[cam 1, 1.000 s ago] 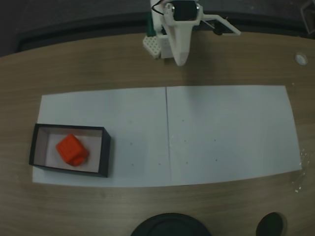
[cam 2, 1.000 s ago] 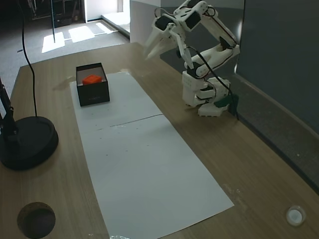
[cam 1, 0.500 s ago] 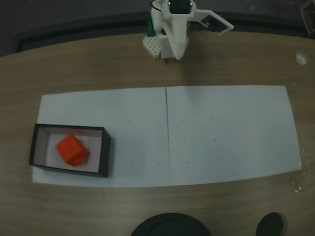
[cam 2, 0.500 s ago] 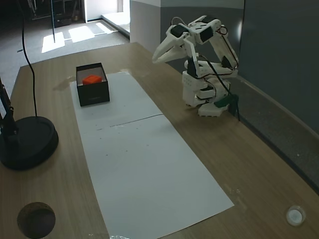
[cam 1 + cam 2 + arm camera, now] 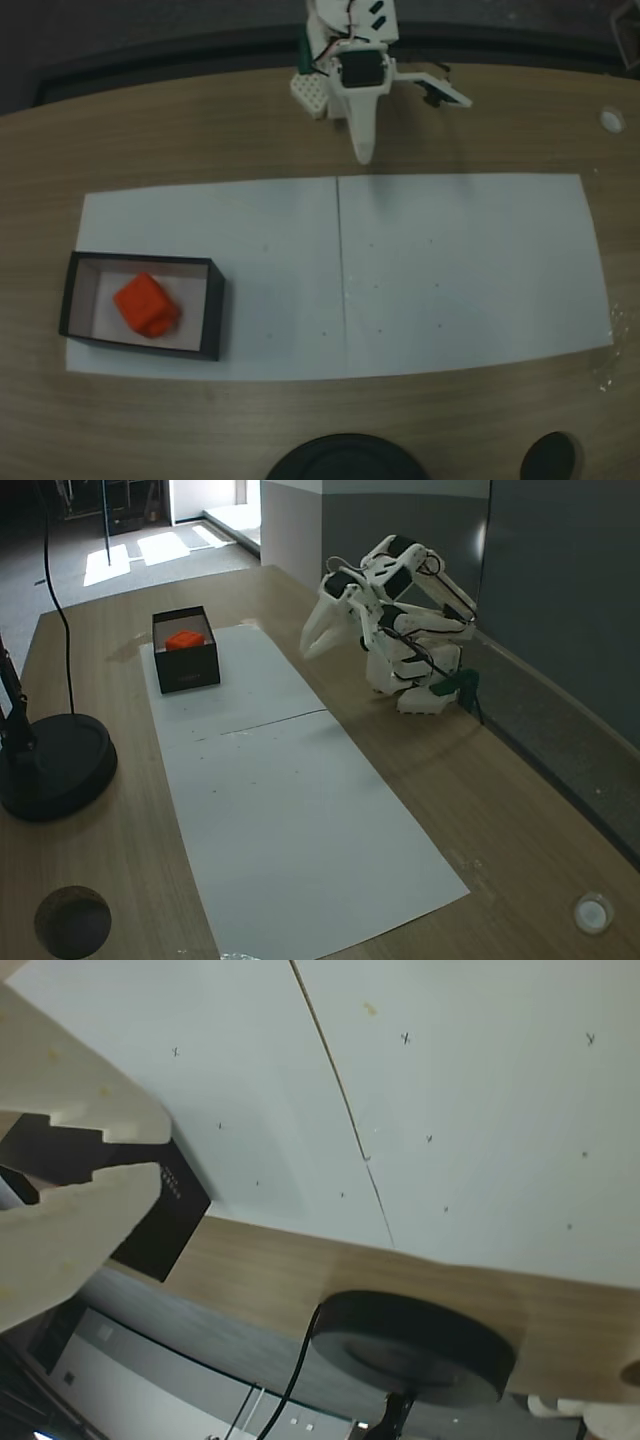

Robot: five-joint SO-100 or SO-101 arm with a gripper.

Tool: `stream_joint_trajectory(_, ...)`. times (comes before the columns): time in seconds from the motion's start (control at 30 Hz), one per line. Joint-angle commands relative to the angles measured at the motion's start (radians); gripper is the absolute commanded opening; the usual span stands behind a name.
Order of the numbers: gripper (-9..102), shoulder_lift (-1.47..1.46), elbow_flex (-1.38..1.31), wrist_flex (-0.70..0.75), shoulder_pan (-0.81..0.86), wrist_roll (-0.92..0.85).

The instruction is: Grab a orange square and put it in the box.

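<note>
White paper [image 5: 450, 270] on wooden table [image 5: 200, 130]

- A wide wooden table [image 5: 200, 130] with a light-brown grain.
- Two white paper sheets [image 5: 450, 270] lying flat on the table, edge to edge, with the seam [image 5: 341, 270] near the middle.
- A round black stand base [image 5: 55, 765] with a thin black cable [image 5: 58, 600] rising from it.
- A small white round cap [image 5: 592, 913] on the table.
- A dark round hole [image 5: 72, 922] in the tabletop.
</note>
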Motion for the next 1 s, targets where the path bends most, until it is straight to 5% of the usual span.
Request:
stream_joint_trajectory(0.0,0,0.025,0.064,-0.020,0.000,-0.051)
stream_joint_trajectory(0.97,0,0.023,0.215,-0.006,-0.023,0.034)
